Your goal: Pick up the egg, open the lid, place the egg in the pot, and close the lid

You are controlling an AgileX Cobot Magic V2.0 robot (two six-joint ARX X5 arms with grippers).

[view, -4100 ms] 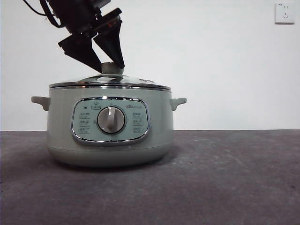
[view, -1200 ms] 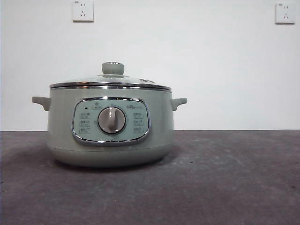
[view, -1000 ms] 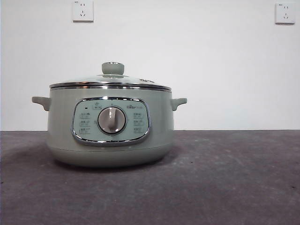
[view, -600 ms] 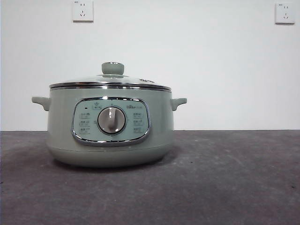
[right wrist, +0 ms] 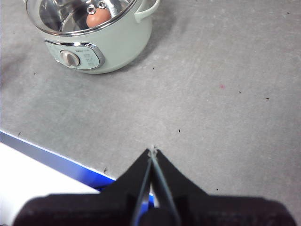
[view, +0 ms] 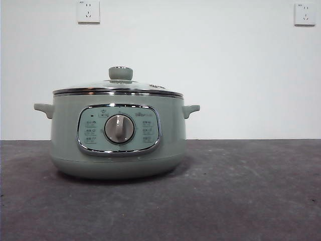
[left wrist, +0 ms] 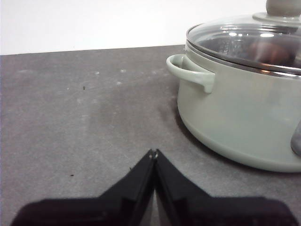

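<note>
The task looks finished: the egg (right wrist: pixel 98 19) lies inside the pot (view: pixel 118 135), seen through the glass of the lid (view: pixel 119 86), which sits flat on the pot's rim, so the next move seems to call for nothing more than both arms waiting clear. The left gripper (left wrist: pixel 154 153), jaws together and empty, sits low over the table (view: pixel 241 191) with the pot at about its 2 o'clock, near but apart. The right gripper (right wrist: pixel 153 151), jaws also together and empty, hangs high near the table's blue edge (right wrist: pixel 56 153), the pot well away at 11 o'clock across open tabletop.
</note>
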